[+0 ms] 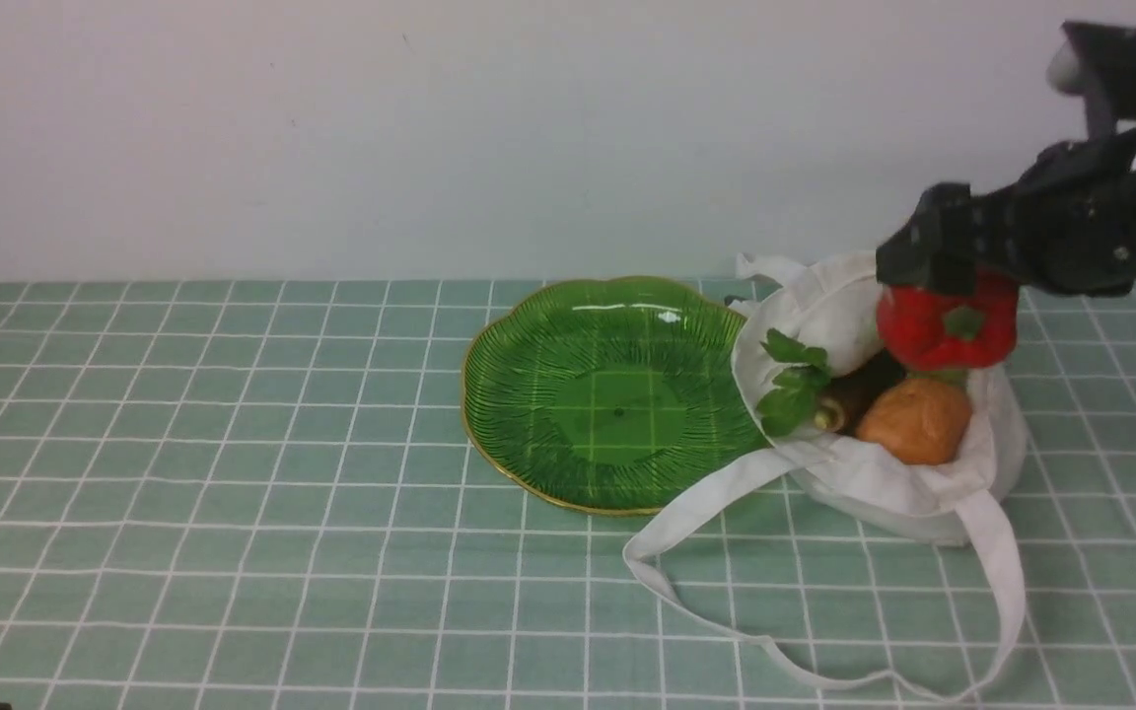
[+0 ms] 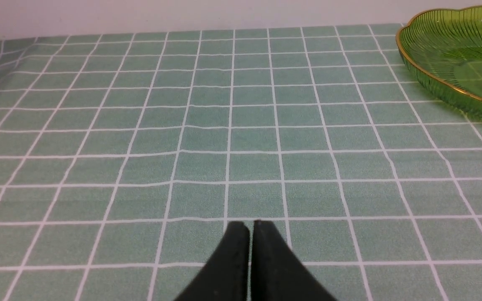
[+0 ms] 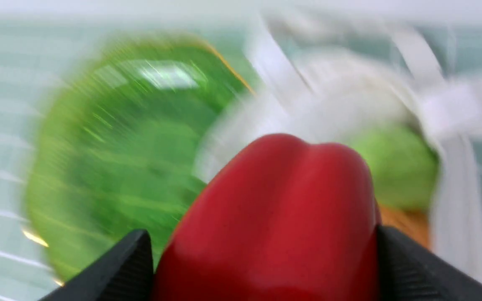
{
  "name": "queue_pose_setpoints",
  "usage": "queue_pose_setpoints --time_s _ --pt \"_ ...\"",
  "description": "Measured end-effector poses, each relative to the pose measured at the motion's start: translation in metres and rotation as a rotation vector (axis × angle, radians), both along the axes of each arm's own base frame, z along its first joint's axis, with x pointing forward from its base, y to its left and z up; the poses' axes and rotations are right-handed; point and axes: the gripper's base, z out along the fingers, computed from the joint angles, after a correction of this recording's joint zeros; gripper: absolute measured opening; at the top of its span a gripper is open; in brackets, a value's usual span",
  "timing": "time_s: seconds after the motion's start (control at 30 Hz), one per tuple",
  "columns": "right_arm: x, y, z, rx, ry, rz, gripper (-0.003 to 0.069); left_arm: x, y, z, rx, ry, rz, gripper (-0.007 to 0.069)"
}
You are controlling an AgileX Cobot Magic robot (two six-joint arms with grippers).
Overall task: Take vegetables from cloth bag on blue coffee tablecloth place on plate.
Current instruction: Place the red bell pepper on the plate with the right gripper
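Staged tabletop setup: grid tablecloth [image 1: 233,493], blank white wall [image 1: 331,118].

Plain off-white wall [image 1: 331,128] spanning the full width at the back, matte, with a few faint marks; soft, even, diffuse lighting throughout.

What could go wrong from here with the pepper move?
1. The glossy pepper is held by the right end effector only at its rounded sides, above the bag; it may slip out.
2. The bag overlaps the plate rim, so the pepper may land on cloth or roll off.
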Motion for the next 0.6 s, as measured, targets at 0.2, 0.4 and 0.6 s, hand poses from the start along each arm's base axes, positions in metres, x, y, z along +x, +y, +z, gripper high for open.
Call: queue_pose_setpoints --time_s 0.2,0.4,0.6 --pt "0.001 0.052 -0.006 0.054 -0.074 0.14 0.0606 0.0 0.0 0.0 0.0 0.0 0.0 -0.0008" --pt "0.03 0.108 -0.052 0.012 -0.093 0.221 0.0606 0.0 0.0 0.0 0.0 0.0 0.0 -0.0008" --pt "0.078 0.142 -0.096 -0.025 -0.083 0.247 0.0606 0.0 0.0 0.0 0.0 0.0 0.0 -0.0008"
